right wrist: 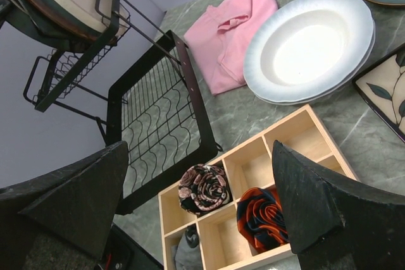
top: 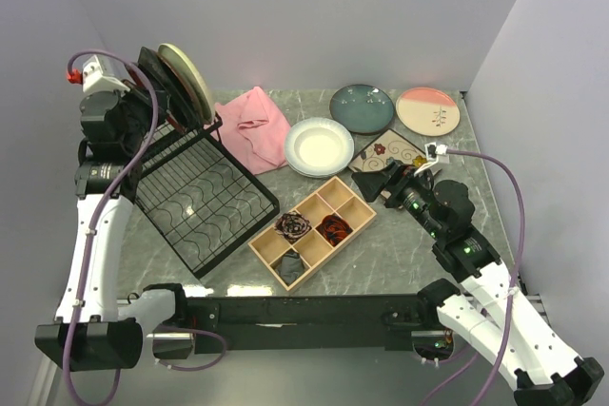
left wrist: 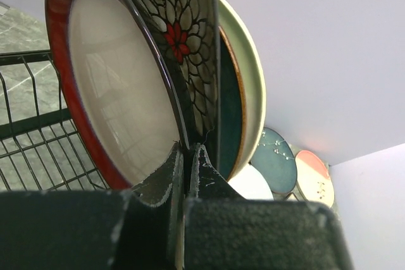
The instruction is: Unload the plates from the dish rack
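Observation:
Four plates stand upright at the back of the black dish rack (top: 205, 206): a dark red plate (left wrist: 114, 93), a square black floral plate (left wrist: 183, 36), a brown-rimmed dark teal plate and a cream-green plate (left wrist: 250, 86). My left gripper (left wrist: 188, 150) is up at the rack's back (top: 143, 102), shut on the rim of the dark red plate. On the table lie the teal plate (top: 362, 107), pink-cream plate (top: 427, 111), white plate (top: 319, 145) and square cream floral plate (top: 390, 151). My right gripper (top: 374, 183) is open and empty, well above the table beside the cream floral plate.
A wooden compartment tray (top: 357, 225) with rolled cloths sits in front of the right gripper, close to the rack's right corner. A pink cloth (top: 257, 127) lies between the rack and the white plate. Walls close in behind and on both sides.

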